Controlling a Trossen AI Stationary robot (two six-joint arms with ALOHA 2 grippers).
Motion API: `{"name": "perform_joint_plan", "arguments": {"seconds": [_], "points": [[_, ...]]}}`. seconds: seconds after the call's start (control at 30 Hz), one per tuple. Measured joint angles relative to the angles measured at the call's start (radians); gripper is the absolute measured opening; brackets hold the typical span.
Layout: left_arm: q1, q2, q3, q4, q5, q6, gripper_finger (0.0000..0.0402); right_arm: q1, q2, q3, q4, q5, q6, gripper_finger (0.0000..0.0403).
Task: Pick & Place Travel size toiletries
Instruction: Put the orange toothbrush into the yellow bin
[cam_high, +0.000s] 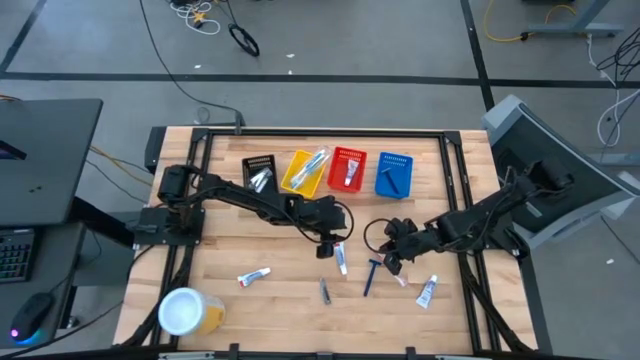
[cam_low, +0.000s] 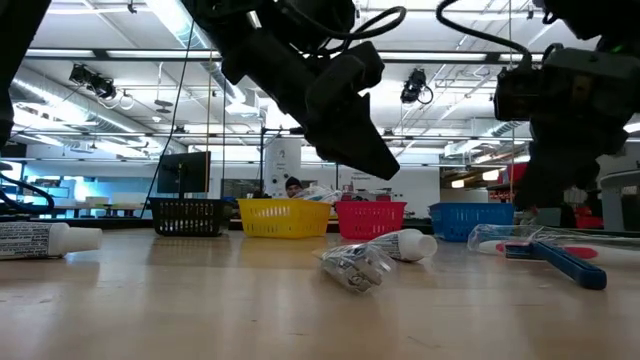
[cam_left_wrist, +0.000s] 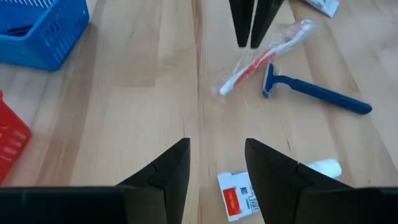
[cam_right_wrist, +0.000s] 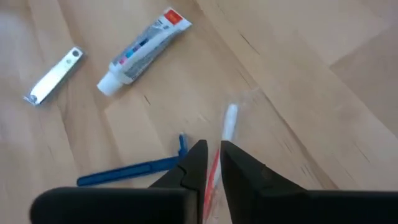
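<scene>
Hovering low right of centre, my right gripper (cam_right_wrist: 212, 163), fingers slightly parted, should straddle the wrapped toothbrush (cam_right_wrist: 225, 140) squarely before pinching.

In your high view, four baskets (cam_high: 327, 170) line the table's (cam_high: 230, 255) upper centre. Lower down, a tube (cam_high: 254, 277) lies left, a razor (cam_high: 371, 276) centre, another tube (cam_high: 427, 292) right, a tub (cam_high: 186, 311) lower left.

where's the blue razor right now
In the high view the blue razor lies on the table's right-centre, front of the baskets, beside the wrapped toothbrush at the right end effector.
</scene>
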Motion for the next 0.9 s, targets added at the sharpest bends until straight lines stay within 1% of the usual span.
{"name": "perform_joint_plan", "arguments": {"seconds": [0.07,0.23,0.3,0.5,0.6,0.7,0.9], "points": [[0.0,0.0,0.0,0.003,0.0,-0.003,0.0161,0.0,0.011,0.0,-0.012,-0.02,0.0,0.0058],[0.0,0.0,0.0,0.005,0.0,-0.015,0.0161,0.0,0.066,-0.001,-0.006,-0.109,-0.001,0.006],[0.0,0.0,0.0,0.003,0.0,-0.015,0.0161,0.0,0.087,-0.001,-0.006,-0.133,-0.025,0.006],[0.0,0.0,0.0,0.005,0.0,-0.014,0.0161,-0.018,0.127,-0.001,0.02,-0.126,-0.062,0.006],[0.0,0.0,0.0,0.006,0.0,-0.014,0.0161,-0.026,0.138,-0.001,0.071,-0.128,-0.1,0.006],[0.0,0.0,0.0,0.006,-0.002,-0.014,0.0161,-0.034,0.145,-0.001,0.106,-0.085,-0.138,0.006],[0.001,-0.001,0.0,0.006,-0.009,-0.012,0.0161,-0.056,0.148,-0.001,0.069,0.037,-0.148,0.006]]}}
